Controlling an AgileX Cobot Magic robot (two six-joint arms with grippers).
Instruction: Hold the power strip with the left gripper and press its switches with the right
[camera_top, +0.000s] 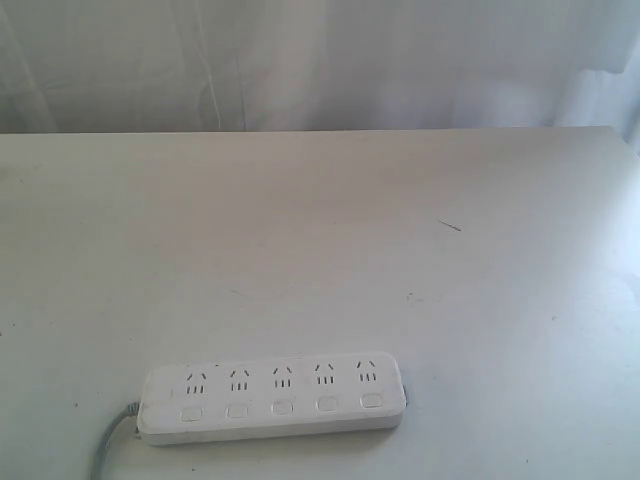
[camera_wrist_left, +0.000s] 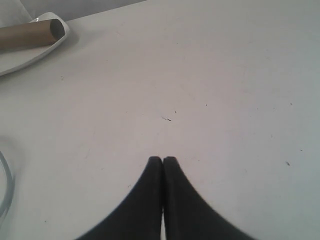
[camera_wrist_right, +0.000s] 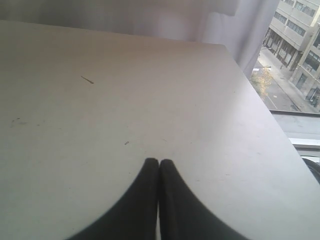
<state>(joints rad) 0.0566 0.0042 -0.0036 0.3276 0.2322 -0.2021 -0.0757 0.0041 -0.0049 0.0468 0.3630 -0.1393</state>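
Observation:
The white power strip (camera_top: 272, 396) lies flat near the table's front edge, its grey cord (camera_top: 108, 446) trailing off at the left end. Its switches (camera_top: 282, 406) form a row of small white buttons, one under each socket set. Neither arm shows in the exterior view. In the left wrist view my left gripper (camera_wrist_left: 163, 159) is shut with nothing in it, over bare table; a bit of grey cord (camera_wrist_left: 6, 186) curves at the frame's edge. In the right wrist view my right gripper (camera_wrist_right: 158, 161) is shut and empty over bare table. The strip appears in neither wrist view.
A brown cardboard tube (camera_wrist_left: 30, 34) rests on a white tray (camera_wrist_left: 20, 62) at the table's edge in the left wrist view. The table's side edge (camera_wrist_right: 270, 112) runs beside a window in the right wrist view. A white curtain (camera_top: 320, 60) hangs behind the table.

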